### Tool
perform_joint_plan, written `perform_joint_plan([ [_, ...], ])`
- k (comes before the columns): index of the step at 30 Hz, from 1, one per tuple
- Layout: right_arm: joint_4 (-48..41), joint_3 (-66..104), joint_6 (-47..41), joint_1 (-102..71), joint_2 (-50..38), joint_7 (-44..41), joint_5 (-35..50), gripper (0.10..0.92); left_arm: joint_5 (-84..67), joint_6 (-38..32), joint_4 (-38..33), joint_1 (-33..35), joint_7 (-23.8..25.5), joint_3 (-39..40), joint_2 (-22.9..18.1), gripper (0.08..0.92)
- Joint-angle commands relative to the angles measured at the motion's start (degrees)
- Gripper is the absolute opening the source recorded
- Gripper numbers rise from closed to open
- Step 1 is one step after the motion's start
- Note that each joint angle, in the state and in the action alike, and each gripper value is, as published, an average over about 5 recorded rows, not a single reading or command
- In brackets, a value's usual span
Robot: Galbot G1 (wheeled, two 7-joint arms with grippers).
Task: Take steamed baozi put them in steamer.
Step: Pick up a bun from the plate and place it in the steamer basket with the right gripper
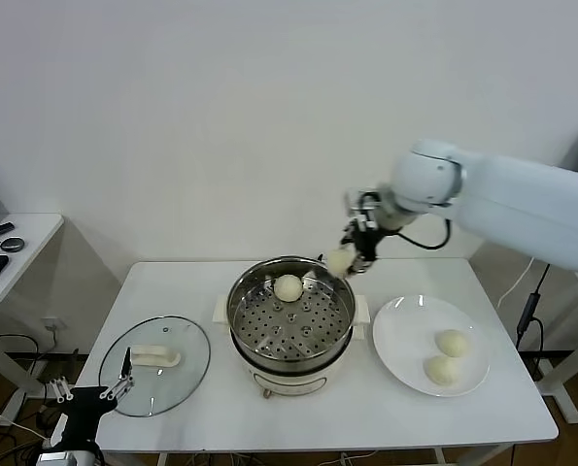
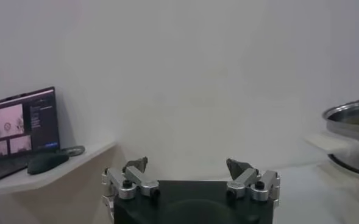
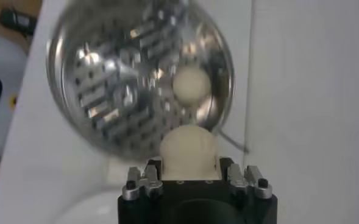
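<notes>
Down at the near left, above the table's (image 1: 221, 408) front left corner, the left gripper (image 1: 92, 392) waits with its fingers (image 2: 135, 166) spread wide apart and nothing between them. Just past it on the table lies the glass lid (image 1: 157, 364).

On the near right sits the plate (image 1: 405, 340) with two buns on it, one bun (image 1: 443, 369) close to the front and another bun (image 1: 453, 342) just behind it. They touch or almost touch each other.

In the middle stands the steamer (image 1: 290, 325), shiny and full of little holes inside. One bun in the steamer (image 1: 288, 286) already rests on the tray, toward the far side.

Farther back, the right gripper (image 1: 347, 260) hangs over the steamer's far right rim. It is squeezed on a fourth bun, the held bun (image 3: 188, 152), one finger on each side.

These buns look soft, light and smooth. They seem squishy, so a hard squeeze could dent or tear them. A gentle pinch across the round middle, at the widest part, looks like the best place to hold. Their skin may be a bit sticky, so a bun could cling to a finger when let go. Dropping it from low down should keep it from rolling. The two on the plate sit so close that picking one could bump the other.
</notes>
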Motion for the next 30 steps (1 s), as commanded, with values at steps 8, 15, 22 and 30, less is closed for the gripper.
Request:
perform_joint_plan([
  [8,-11.7,-2.6,-8.1,-8.5,25.2,9.4,10.2,0.554,0.2,-0.4,0.1,-0.7,0.0,-0.9,-0.2,0.823],
  [15,-17.1,-2.1,-8.1,-12.8,29.1,9.6,8.0,0.559,0.2,-0.6,0.2,-0.6,0.0,-0.9,-0.5,0.823],
  [22,-19.9,-1.9,-8.1,-15.0,30.2,9.3,5.9,0.560,0.1,-0.7,0.4,-0.6,-0.1,-1.2,-0.6,0.823],
  [30,-21.1,-1.4,-8.1,-16.7,29.8,9.0,3.7,0.560,0.0,-0.9,1.0,-0.9,-0.1,-1.3,-0.4,0.823],
])
